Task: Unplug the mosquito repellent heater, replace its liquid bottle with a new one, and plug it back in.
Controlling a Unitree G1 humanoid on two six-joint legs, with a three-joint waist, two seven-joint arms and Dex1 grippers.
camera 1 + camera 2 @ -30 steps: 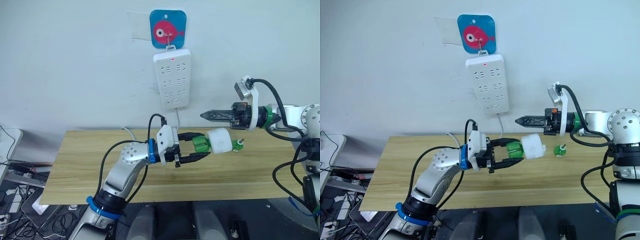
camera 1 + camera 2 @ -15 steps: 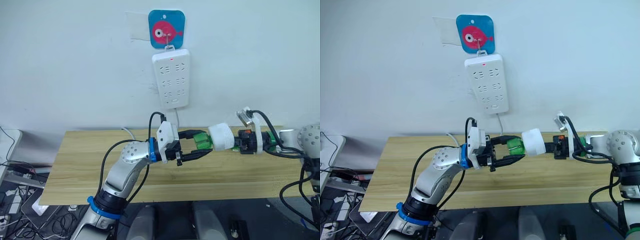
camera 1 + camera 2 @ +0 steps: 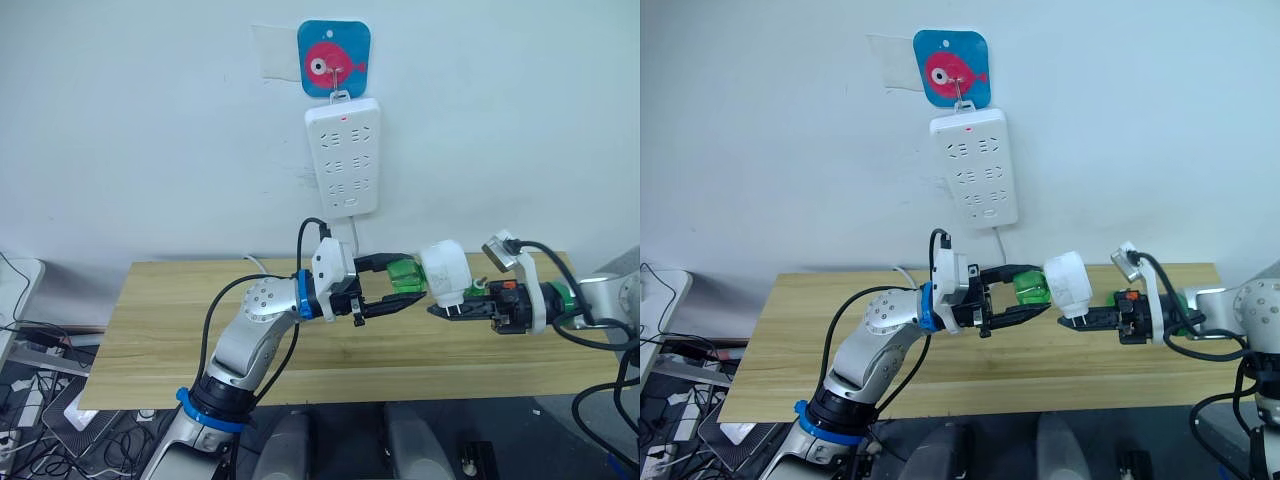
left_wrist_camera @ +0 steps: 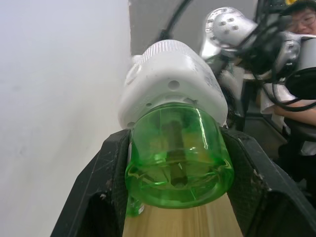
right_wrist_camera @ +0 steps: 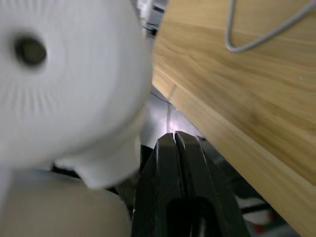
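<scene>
The wooden table (image 3: 200, 330) runs under both arms, and the white power strip (image 3: 343, 155) hangs on the wall above. Held in the air over the table, the mosquito repellent heater (image 3: 443, 275) lies with its long axis roughly level, its liquid bottle (image 3: 405, 277) screwed in toward the robot's left. The left gripper (image 3: 395, 288) has its fingers clamped on that green bottle. The right gripper (image 3: 437, 310), fingers pressed together, points at the heater's underside from the right, just below the plug pins. Separating the two likely needs the right fingers to spread and take the white body.
</scene>
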